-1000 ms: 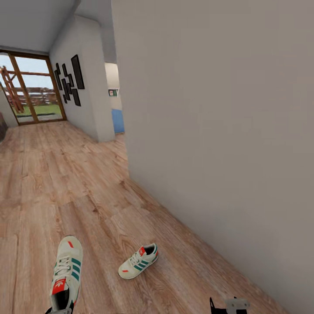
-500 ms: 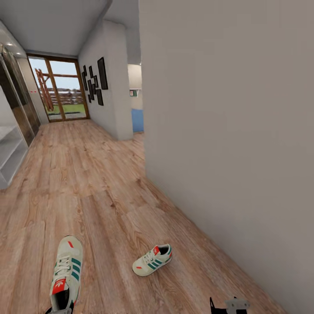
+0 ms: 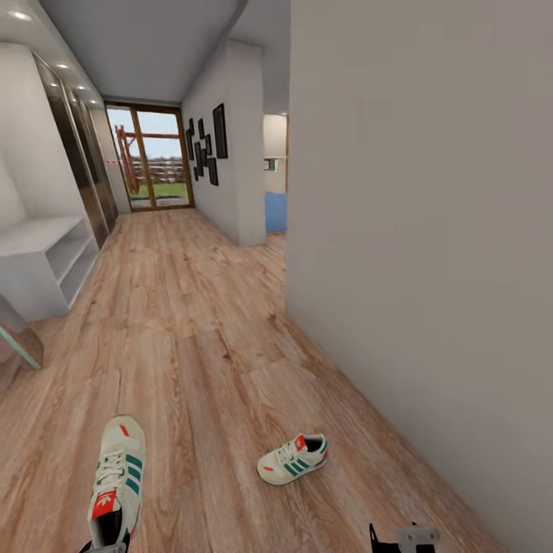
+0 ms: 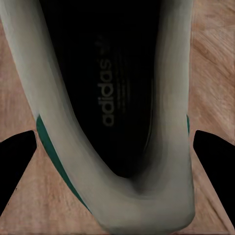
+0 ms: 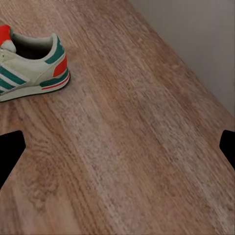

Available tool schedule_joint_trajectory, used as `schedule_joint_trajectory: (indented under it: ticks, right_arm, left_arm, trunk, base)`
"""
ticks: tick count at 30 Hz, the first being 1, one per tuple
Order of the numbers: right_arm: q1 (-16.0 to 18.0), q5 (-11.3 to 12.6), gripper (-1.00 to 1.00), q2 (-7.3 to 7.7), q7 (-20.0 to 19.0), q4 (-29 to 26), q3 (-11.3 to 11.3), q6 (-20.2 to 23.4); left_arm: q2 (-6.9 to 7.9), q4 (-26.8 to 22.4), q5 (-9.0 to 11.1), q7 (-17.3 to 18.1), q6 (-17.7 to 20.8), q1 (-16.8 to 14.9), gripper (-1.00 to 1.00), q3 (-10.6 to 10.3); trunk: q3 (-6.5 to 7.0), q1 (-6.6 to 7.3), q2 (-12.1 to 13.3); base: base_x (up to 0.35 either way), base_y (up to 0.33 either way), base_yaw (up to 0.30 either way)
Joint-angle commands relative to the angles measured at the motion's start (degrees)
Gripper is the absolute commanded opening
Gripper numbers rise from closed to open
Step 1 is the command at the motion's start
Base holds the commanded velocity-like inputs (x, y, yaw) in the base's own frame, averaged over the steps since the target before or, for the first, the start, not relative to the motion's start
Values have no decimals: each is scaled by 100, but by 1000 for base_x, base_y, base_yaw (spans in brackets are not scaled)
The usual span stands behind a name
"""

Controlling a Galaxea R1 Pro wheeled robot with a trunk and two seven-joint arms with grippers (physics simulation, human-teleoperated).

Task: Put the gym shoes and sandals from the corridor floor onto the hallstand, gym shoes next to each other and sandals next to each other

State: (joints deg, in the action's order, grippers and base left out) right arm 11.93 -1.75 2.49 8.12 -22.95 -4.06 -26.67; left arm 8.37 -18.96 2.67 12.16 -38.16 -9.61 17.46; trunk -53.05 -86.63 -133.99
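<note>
One gym shoe (image 3: 117, 484) pinched at its heel in the left claw (image 4: 117, 147); the other shoe (image 3: 293, 461) lies on the corridor floor (image 3: 192, 346), long axis crosswise, nearer the spread right claw (image 5: 117, 147); hallstand (image 3: 42, 265) well beyond.

You get even, soft light throughout, brightest at the glazed door (image 3: 150, 169) down the corridor and from ceiling spots (image 3: 19, 15). Shadows under the gym shoe (image 3: 293, 460) are faint. Your left wrist close-up of the held shoe (image 4: 117, 122) is blurred and dim
</note>
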Motion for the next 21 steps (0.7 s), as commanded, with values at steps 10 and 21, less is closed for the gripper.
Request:
schedule_joint_trajectory:
  ticks: [10, 21]
  right_arm:
    - [2, -19, 100, 6, 58, 2, -43, -5]
    - [2, -19, 100, 6, 58, 3, -43, -5]
  left_arm:
    - [-2, 6, 32, 59, -2, -8, -100, 34]
    - [-2, 6, 26, 59, 1, -8, -100, 32]
  trunk:
    - [-5, 1, -2]
    - [-5, 1, -2]
  base:
    - [0, 0, 278]
    - [0, 0, 278]
